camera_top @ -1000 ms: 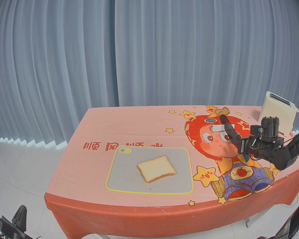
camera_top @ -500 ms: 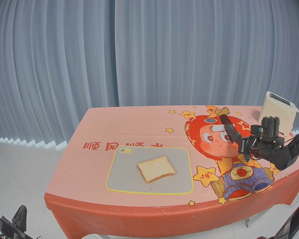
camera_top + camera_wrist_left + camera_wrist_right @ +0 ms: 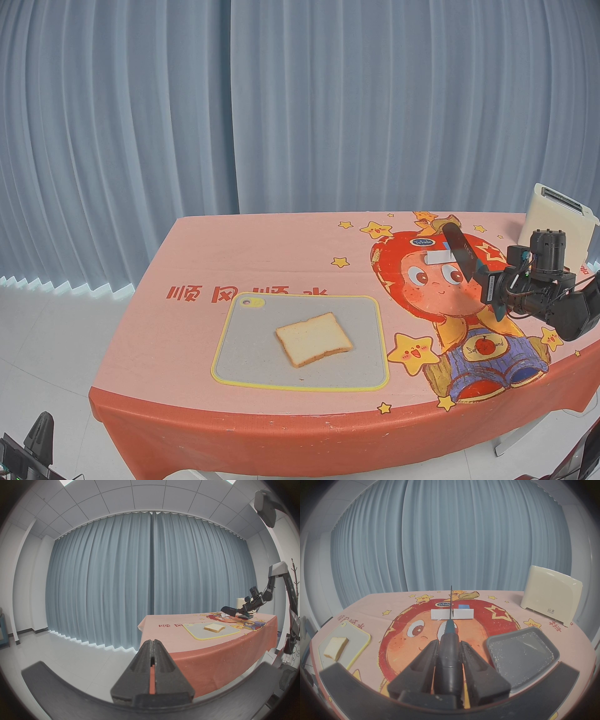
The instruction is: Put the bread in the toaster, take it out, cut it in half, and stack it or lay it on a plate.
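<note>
**Q:** Head view: who has the knife?

**A:** The right gripper, closed on the handle of the knife. The blade is raised over the bench and angles away from the robot and to its left. The bread lies flat on the cutting board, well to the gripper's left and nearer the front edge. The toaster stands at the far right corner.

**Q:** Left wrist view?

**A:** The left gripper has its fingers pressed together on nothing, and sits low and well off the bench's left end. The right arm is judged much the nearer to the slice.

**Q:** Right wrist view?

**A:** The blade runs edge-on straight ahead, over a white knife rest. The bread is off to one side, on the board, and a grey tray lies just beside the gripper. The cut likely needs a sweep to the left and a turn of the blade across the slice.

**Q:** The setting?

**A:** A pink cartoon-print cloth covers the bench, with blue curtains behind it and a pale tiled floor.
</note>
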You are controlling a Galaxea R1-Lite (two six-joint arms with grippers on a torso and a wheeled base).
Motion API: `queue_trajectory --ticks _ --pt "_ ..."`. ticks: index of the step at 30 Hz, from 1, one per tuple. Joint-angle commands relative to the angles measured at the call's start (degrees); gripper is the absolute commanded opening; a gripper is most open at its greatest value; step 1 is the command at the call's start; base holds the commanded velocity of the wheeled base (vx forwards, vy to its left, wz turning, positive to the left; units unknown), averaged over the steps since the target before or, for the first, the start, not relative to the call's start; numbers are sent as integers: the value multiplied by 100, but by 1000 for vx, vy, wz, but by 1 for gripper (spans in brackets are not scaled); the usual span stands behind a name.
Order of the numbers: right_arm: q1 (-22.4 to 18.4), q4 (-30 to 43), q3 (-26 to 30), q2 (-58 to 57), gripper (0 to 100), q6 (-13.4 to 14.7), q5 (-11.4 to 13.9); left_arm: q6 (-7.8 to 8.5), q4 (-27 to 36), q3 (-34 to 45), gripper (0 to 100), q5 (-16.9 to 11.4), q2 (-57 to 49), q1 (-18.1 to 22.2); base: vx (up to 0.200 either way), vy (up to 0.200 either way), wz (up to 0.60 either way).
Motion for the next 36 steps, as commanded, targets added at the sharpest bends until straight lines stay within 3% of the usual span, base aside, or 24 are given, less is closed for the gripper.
queue_trajectory --ticks 1,20,36 --pt "15 -7 51 -270 0 4 0 0 -1 101 0 0 0 2 0 0 0" --pt "51 -7 121 -753 0 -14 9 0 -1 101 0 0 0 2 0 0 0" --pt "429 -7 350 -1342 0 12 0 0 -1 101 0 0 0 2 0 0 0"
